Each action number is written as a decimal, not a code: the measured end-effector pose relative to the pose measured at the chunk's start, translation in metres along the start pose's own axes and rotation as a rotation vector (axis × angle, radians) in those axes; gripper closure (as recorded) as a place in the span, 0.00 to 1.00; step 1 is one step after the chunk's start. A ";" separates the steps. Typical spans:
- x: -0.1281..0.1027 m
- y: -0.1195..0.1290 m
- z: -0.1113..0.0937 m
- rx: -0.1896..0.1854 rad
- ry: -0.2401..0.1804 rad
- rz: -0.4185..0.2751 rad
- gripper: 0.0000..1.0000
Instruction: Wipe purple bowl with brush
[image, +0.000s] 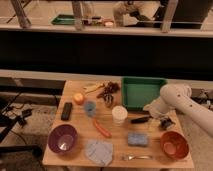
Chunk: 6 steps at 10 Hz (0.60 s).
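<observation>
Now we see the gripper low over the wooden table, near its right edge, on a white arm that comes in from the right. Its fingers are spread apart and we see nothing held between them. The brush lies flat on the table just left of the gripper, between it and a white cup; whether the fingers touch its end we cannot tell. The purple bowl stands upright at the table's front left corner, well apart from both brush and gripper. An orange-brown bowl sits at the front right corner, with a silver fork along the front edge beside it and a blue sponge just behind the fork. A green tray lies at the far right corner. A flat black block lies near the left edge.
</observation>
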 end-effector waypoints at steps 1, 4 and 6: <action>0.000 0.000 0.005 -0.007 -0.001 0.000 0.20; 0.006 0.000 0.015 -0.021 0.002 0.006 0.20; 0.008 -0.003 0.017 -0.024 0.004 0.006 0.20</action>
